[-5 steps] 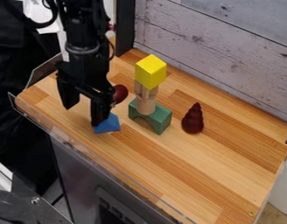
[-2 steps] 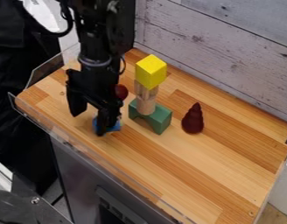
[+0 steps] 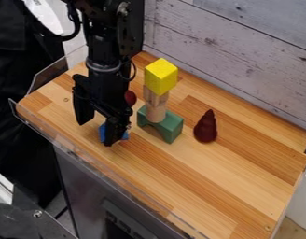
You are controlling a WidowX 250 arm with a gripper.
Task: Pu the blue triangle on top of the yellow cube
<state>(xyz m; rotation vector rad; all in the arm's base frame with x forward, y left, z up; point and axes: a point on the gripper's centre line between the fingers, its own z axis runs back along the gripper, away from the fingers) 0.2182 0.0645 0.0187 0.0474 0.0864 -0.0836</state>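
- The light wooden tabletop (image 3: 212, 179) ran from the left of the frame to the lower right.
- The black robot arm (image 3: 104, 49) came down nearly upright from the top edge, left of centre.
- Its black two-finger gripper (image 3: 96, 133) hung left of centre, pointing down, its fingers spread wide with a gap between them and nothing pinched there.
- The green arch block (image 3: 171, 128) sat near the centre, under a bare-wood column (image 3: 156, 113).
- The yellow cube (image 3: 160, 77) topped that column.
- The blue triangular block (image 3: 125, 136) lay on the tabletop, partly behind the nearer finger; contact couldn't be told.
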